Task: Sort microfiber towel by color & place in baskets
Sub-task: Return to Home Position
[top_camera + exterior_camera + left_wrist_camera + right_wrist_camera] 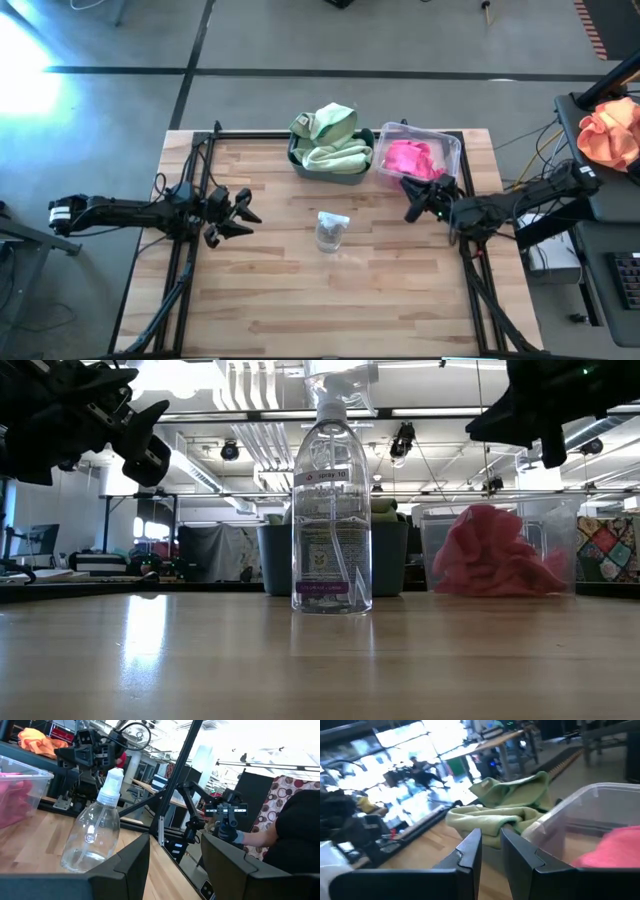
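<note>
The sage green towels (pixel 328 140) lie heaped in the dark teal tub (pixel 296 160) at the table's far side, spilling over its rim; they also show in the right wrist view (pixel 505 805). The pink towels (pixel 412 160) lie in the clear tub (pixel 452 148) just right of it (pixel 495 550). My right gripper (pixel 414 199) hovers open above the table at the clear tub's near edge (pixel 491 850). My left gripper (pixel 240 213) hangs open over the table's left part, pointing right (pixel 175 855). Neither touches anything.
A clear spray bottle (pixel 332 231) (pixel 332 510) stands upright in the table's middle, between the two grippers. An orange cloth bundle (pixel 612 132) lies off the table to the right. A person with a gloved hand (pixel 231 831) sits beyond the table. Bare wood fills the near half.
</note>
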Controlling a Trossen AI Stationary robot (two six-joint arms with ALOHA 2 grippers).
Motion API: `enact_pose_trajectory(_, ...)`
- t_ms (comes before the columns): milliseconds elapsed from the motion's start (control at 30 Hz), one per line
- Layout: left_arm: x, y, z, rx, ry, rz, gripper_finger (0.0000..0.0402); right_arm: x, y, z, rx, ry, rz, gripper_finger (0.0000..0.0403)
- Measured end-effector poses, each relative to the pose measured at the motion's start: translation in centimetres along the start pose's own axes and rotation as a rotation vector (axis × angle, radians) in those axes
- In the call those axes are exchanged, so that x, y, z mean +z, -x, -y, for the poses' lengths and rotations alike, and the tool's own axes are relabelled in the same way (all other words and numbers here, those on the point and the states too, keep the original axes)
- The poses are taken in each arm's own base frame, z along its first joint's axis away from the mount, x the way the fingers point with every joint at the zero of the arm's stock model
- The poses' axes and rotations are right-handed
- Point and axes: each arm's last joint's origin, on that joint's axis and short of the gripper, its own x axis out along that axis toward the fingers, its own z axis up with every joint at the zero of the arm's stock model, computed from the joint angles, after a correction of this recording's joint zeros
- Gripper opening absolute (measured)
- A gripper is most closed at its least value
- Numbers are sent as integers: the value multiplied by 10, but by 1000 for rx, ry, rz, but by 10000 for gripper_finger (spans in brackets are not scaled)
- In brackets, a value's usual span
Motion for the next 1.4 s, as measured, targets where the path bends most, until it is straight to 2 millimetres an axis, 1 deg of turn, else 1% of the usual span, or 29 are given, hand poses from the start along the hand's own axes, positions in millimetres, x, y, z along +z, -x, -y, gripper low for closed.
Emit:
enact_pose_trajectory(233,0,0,0,1,0,1,162,-10,5,13,112,-45,31,63)
enact_pose_trajectory(433,0,0,0,1,-8,1,162,-20,7,21,113,-44,21,63)
enact_pose_trajectory(767,0,0,0,2,-11,1,162,-27,11,31,122,-63,28,63)
enact_pose_trajectory(1400,-3,0,-1,14,5,-24,162,-43,18,53,136,-187,44,63)
